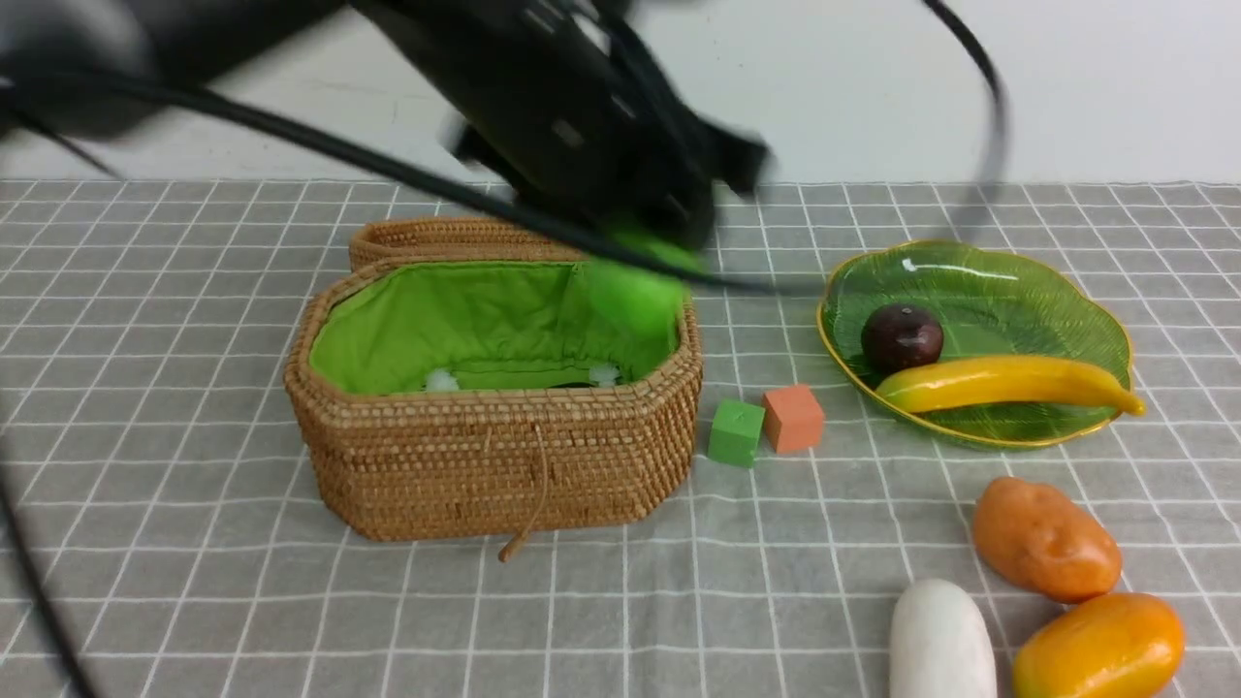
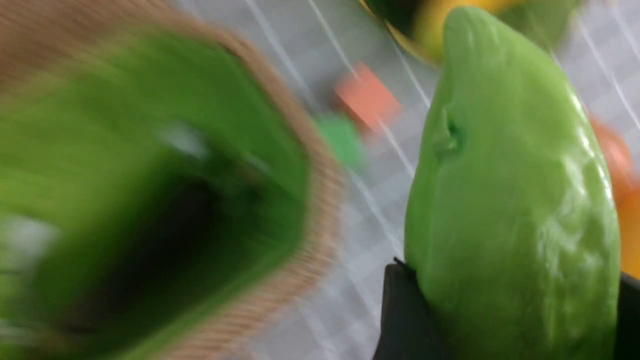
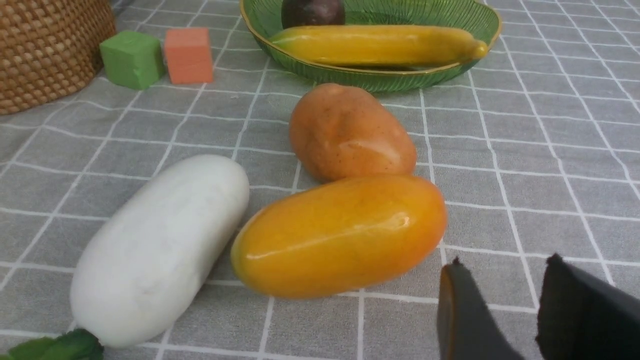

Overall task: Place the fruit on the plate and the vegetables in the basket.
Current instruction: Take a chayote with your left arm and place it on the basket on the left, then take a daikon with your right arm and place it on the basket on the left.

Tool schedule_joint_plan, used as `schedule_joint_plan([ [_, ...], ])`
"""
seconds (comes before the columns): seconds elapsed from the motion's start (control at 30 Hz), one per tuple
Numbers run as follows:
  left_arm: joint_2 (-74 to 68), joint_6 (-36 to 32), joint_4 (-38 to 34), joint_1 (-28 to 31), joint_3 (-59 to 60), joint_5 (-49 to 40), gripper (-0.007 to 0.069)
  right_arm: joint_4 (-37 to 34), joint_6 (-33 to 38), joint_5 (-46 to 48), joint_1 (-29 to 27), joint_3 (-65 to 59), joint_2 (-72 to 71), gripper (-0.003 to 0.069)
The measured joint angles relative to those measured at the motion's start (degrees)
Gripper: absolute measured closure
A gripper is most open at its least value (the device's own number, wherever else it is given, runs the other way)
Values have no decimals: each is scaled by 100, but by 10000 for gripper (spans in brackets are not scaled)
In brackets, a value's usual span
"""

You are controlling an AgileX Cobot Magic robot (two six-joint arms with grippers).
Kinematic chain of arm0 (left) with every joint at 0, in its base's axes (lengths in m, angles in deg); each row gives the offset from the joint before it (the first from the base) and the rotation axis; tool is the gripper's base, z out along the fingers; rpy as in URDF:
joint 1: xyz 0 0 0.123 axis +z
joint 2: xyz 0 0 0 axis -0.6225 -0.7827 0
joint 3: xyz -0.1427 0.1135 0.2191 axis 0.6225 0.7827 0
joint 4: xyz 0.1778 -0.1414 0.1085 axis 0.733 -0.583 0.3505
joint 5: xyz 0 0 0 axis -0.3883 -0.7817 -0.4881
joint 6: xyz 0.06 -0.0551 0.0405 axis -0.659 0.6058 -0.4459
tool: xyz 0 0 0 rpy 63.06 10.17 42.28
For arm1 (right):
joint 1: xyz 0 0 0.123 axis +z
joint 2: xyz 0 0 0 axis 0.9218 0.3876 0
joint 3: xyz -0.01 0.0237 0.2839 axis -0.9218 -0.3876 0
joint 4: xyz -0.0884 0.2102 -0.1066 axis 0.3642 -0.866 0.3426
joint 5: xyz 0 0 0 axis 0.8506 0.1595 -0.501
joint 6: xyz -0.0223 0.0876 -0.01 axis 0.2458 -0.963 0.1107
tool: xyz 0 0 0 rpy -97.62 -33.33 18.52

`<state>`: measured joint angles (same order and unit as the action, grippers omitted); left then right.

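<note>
Banana, long, curved, glossy yellow, lies across the front of the plate. The round dark maroon plum sits just behind it, touching. Plate is see-through green glass, ribbed, leaf-shaped, w/ a wavy gold rim.

Pod is smooth, light green and pointed, w/ a small dent on one side. It's up in the air over the right end of the basket, motion-blurred in the front view. The left gripper is clamped on its thick end, dark fingers pressed on both sides.

Basket is tan woven wicker, a long octagon w/ bright green fabric lining. Its lid is folded back behind and a cord loop hangs down the front.

On the cloth, near right: lumpy orange-brown potato, smooth orange-yellow oval piece just in front of it, and matte white oblong radish beside that. The radish has a green leaf at one end.

Right gripper is low near the oval piece, fingers a little apart, holding nothing, not touching it.

Btw basket and plate: green cube and orange cube, side by side. Cloth is grey w/ a white grid.
</note>
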<state>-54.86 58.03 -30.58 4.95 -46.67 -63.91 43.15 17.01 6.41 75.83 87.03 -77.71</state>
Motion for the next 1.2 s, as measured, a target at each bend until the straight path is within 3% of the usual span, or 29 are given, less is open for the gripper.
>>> schedule_joint_plan([
  [0.17,-233,669,1199,618,0,91,210,2,0,0,0,0,0,418],
  [0.47,-1135,850,1374,624,22,68,201,2,0,0,0,0,0,418],
  [0.63,-1196,936,1425,624,28,-176,21,2,0,0,0,0,0,418],
  [0.73,-1074,946,1543,624,28,-465,-24,2,0,0,0,0,0,418],
  [0.87,-744,960,1714,624,28,-931,-15,2,0,0,0,0,0,418],
  [1.0,109,1001,1546,624,28,-1384,88,2,0,0,0,0,0,418],
  [1.1,1009,1098,1072,624,28,-1384,230,2,0,0,0,0,0,418],
  [1.13,1135,1099,1006,624,28,-1384,240,2,0,0,0,0,0,418],
  [1.17,1653,1146,775,624,41,-1384,337,2,0,0,0,0,0,418],
  [1.2,1983,1171,652,624,81,-1384,381,2,0,0,0,0,0,418],
])
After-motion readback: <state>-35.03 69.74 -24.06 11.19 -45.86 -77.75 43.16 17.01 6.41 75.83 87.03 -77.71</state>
